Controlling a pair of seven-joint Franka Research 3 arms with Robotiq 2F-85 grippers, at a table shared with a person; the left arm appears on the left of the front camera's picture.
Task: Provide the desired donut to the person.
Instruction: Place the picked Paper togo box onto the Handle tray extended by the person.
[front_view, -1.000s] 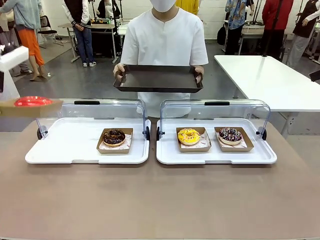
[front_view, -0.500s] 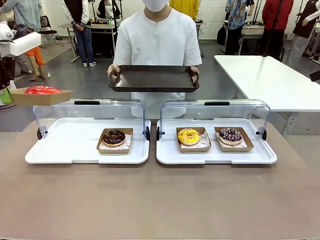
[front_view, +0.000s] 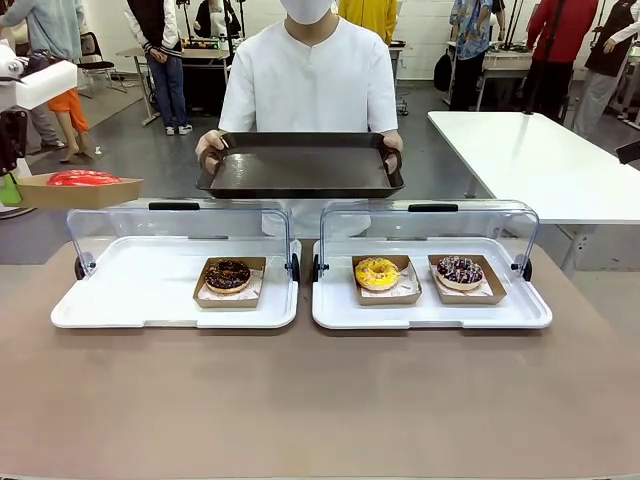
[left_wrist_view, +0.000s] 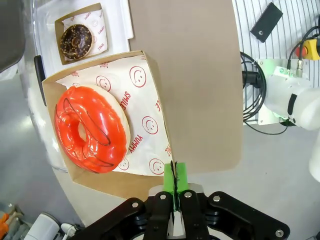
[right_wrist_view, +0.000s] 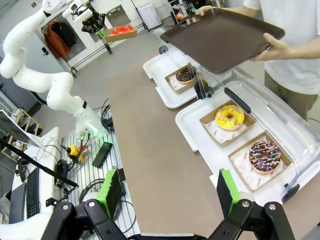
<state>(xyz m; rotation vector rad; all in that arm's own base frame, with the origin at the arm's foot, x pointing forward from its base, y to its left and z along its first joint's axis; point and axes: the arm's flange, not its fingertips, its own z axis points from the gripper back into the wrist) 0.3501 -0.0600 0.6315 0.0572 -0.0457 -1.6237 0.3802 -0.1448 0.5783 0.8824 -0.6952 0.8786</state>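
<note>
While the right gripper (right_wrist_view: 170, 182) hangs wide open and empty above the counter (front_view: 320, 400), the left gripper (left_wrist_view: 175, 175) pinches the box (left_wrist_view: 105, 184) with the red donut (left_wrist_view: 90, 129), up at nine o'clock. At twelve o'clock, past the donut cases (front_view: 120, 300), the person (front_view: 310, 80) holds out a dark tray (front_view: 300, 168).

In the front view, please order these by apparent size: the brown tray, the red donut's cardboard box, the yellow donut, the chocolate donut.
1. brown tray
2. cardboard box
3. yellow donut and chocolate donut: they look alike, so I do not rank them.
</note>
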